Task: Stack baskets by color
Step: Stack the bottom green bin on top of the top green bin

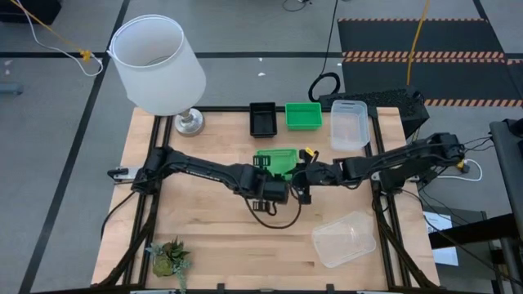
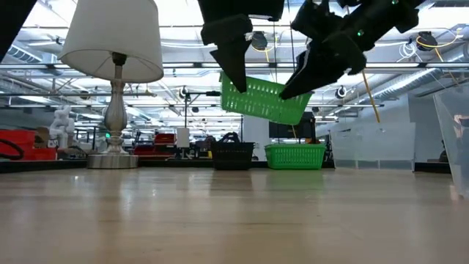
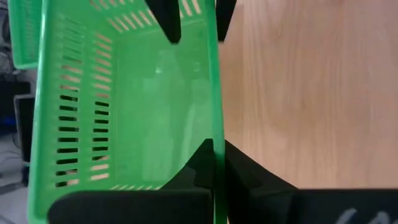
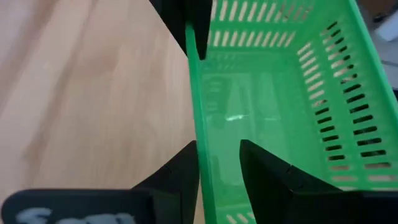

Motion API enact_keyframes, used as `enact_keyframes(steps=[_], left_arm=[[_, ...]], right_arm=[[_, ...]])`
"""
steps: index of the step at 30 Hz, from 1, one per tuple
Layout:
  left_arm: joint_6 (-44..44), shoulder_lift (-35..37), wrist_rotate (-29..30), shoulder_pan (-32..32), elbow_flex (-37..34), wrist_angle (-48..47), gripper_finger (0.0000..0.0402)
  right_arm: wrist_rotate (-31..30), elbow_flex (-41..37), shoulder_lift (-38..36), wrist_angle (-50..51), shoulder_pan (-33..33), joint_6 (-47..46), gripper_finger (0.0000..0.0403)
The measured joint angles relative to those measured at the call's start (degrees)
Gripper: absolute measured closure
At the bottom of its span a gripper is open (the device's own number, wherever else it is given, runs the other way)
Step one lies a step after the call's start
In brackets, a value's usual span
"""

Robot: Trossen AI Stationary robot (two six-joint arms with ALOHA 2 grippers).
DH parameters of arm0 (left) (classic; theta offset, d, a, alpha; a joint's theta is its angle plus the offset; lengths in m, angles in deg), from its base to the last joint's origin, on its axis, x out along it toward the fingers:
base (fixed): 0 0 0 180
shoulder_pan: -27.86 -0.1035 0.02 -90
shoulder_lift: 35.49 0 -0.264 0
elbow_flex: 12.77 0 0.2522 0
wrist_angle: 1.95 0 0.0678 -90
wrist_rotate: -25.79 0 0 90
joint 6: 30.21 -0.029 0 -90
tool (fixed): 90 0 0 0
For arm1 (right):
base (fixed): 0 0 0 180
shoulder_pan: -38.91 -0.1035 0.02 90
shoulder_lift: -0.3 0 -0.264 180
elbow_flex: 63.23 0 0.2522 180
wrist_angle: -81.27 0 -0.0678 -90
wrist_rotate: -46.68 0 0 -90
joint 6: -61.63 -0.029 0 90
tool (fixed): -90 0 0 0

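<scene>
Low view: a green basket [image 2: 265, 99] is held in the air, tilted, to the right of the lamp [image 2: 113, 70] | left gripper [image 3: 213, 163] is clamped on one rim, right gripper [image 4: 216, 163] straddles the same rim with a gap | judged light, thin-walled, flexible, slippery; best pinched at the rim.

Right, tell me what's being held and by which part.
A bright green slotted plastic basket, lifted off the table: left gripper pinches one rim wall; right gripper straddles the same rim, not fully closed.
</scene>
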Motion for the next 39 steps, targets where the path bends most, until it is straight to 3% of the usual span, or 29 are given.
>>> enact_keyframes(steps=[5,11,16,19,25,28,34,39], left_arm=[[-1.7,0.0,-1.0,0.0,0.0,1.3,0.0383],[-0.6,0.0,-0.9,-0.2,0.0,1.4,0.0367],[0.6,0.0,5.0,-0.2,0.0,1.2,0.0353],[0.6,0.2,6.6,-0.2,0.0,1.1,0.0315],[0.7,0.2,8.8,-0.2,0.0,0.3,0.0201],[0.3,0.3,11.9,0.0,0.0,-0.8,0.0167],[2.6,4.6,14.0,0.3,-0.4,-4.8,0.0174],[5.2,11.6,15.6,0.1,-8.5,-5.4,0.0211]], right_arm=[[-0.4,0.0,0.9,-0.4,0.6,2.5,0.0308],[-0.2,0.0,0.6,0.2,1.4,5.6,0.0385],[-0.5,0.0,0.5,0.5,1.7,6.8,0.039],[-0.4,0.0,0.5,0.4,2.5,7.9,0.0395],[0.9,0.0,0.5,0.1,4.9,10.1,0.0398],[2.8,0.0,0.5,0.1,6.4,10.9,0.04],[3.1,0.0,0.5,0.7,9.4,13.9,0.04],[4.2,0.0,0.3,1.4,12.7,17.6,0.0401]])
